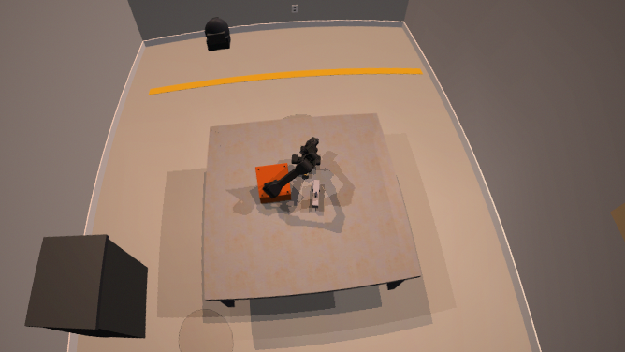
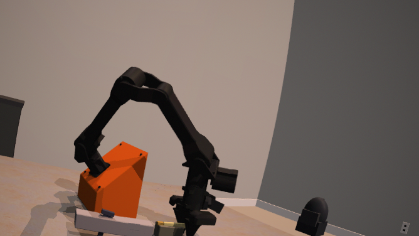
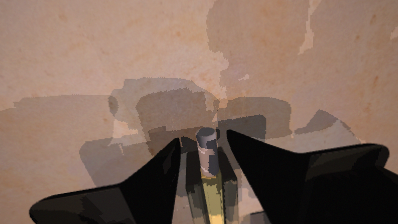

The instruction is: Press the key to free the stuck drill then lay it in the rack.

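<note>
The drill (image 2: 168, 224) (image 3: 214, 200) is a thin rod with a yellow body and a grey round end. It lies lengthwise in the rack (image 2: 169, 231) (image 3: 229, 192), a small olive-grey holder, between its two walls. The grey end sticks out past the rack. My gripper (image 3: 203, 138) is open, with one finger on each side of that end and a gap to both. In the exterior view its lower end is beside the rack. A long pale housing (image 1: 315, 184) (image 2: 125, 222) stands at the rack's other end, with a small dark key (image 2: 107, 213) on top.
An orange block (image 1: 271, 172) (image 2: 120, 185) with a sloped top carries the arm's base, beside the pale housing. The table (image 1: 262, 262) extends around them. My arm arches high from the block over to the rack.
</note>
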`<action>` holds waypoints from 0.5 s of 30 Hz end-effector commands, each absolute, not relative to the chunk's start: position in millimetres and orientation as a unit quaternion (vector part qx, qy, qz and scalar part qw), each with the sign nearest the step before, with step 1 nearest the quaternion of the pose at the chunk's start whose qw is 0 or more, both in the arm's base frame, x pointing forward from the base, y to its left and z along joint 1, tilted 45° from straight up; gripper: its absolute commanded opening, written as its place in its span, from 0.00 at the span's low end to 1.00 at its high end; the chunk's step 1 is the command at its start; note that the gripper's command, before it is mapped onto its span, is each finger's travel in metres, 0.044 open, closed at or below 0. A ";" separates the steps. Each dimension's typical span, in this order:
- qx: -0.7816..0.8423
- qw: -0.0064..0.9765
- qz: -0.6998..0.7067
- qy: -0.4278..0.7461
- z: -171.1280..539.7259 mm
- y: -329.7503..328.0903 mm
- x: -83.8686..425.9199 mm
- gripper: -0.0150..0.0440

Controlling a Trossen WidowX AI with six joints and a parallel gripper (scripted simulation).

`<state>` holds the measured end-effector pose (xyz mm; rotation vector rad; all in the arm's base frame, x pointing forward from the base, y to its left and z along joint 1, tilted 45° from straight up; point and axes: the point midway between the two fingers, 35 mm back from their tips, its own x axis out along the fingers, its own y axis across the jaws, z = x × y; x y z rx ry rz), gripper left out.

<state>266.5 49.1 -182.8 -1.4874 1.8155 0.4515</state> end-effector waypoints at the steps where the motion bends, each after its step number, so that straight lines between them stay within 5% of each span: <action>1: -0.578 0.366 0.177 0.707 -182.6 49.3 265.9 0.83; 5: -0.578 0.366 0.177 0.707 -182.6 49.3 265.9 1.00; 15: -0.576 0.363 0.175 0.711 -150.8 79.2 267.7 1.00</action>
